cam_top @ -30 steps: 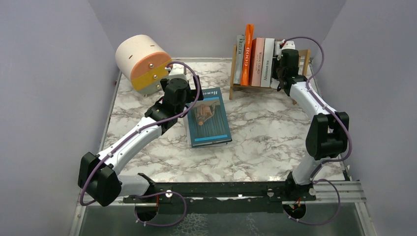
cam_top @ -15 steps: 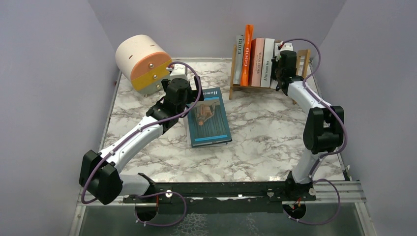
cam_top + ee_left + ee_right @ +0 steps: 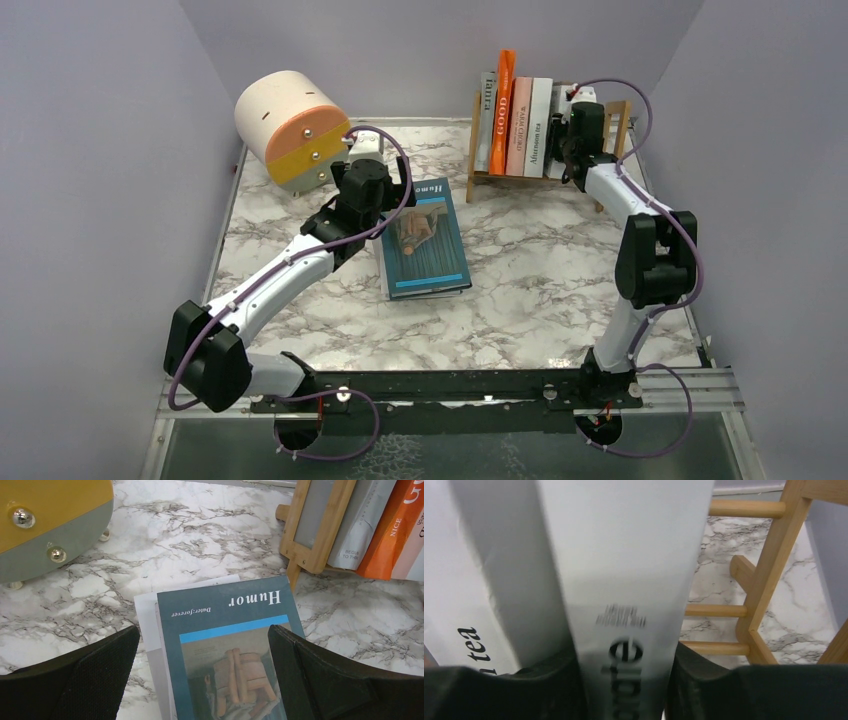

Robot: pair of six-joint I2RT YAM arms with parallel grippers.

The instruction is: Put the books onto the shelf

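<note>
The teal book (image 3: 425, 240) lies flat near the middle of the table (image 3: 540, 280), stacked on a white book (image 3: 147, 625) that peeks out along one long edge. The left hand (image 3: 203, 630) hovers over it with fingers spread wide, holding nothing. The teal book looks stiff, light and smooth-covered, so likely to slide; I would pinch it across a long edge, where the lower book lifts it slightly. At the far right corner the shelf (image 3: 769, 580) carries upright books (image 3: 515, 115). The right hand (image 3: 624, 655) straddles the spine of a pale grey book (image 3: 624, 555) there, fingers close against both covers, but whether they pinch it I cannot tell
</note>
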